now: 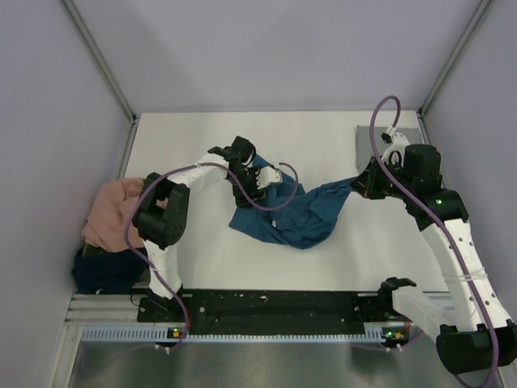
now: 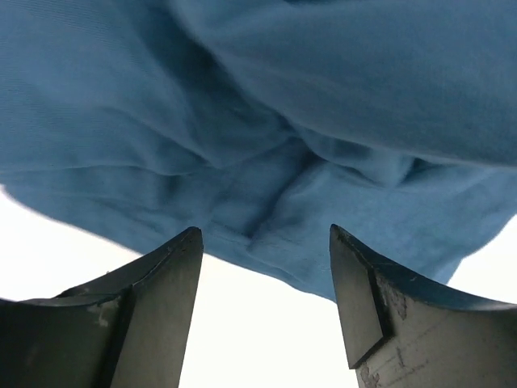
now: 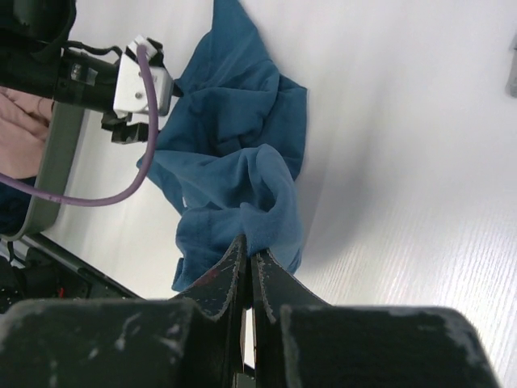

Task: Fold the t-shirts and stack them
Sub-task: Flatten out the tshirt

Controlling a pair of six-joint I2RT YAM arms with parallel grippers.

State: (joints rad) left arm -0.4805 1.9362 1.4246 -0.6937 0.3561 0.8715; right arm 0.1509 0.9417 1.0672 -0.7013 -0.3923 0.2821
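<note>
The teal-blue t-shirt (image 1: 295, 212) lies crumpled in the middle of the white table. My right gripper (image 1: 361, 183) is shut on its right end; in the right wrist view the jaws (image 3: 250, 246) pinch a bunched fold of the shirt (image 3: 234, 153). My left gripper (image 1: 260, 184) is open at the shirt's left part; in the left wrist view its fingers (image 2: 266, 242) stand wide apart with their tips over the shirt's hem (image 2: 266, 145). The salmon-pink t-shirt (image 1: 109, 214) and the dark navy t-shirt (image 1: 105, 271) lie heaped at the left edge. The grey t-shirt (image 1: 388, 136) lies folded at the back right.
Grey walls close in the table on the left, back and right. A black rail (image 1: 266, 305) with the arm bases runs along the near edge. A purple cable (image 1: 266, 206) loops from the left arm over the shirt.
</note>
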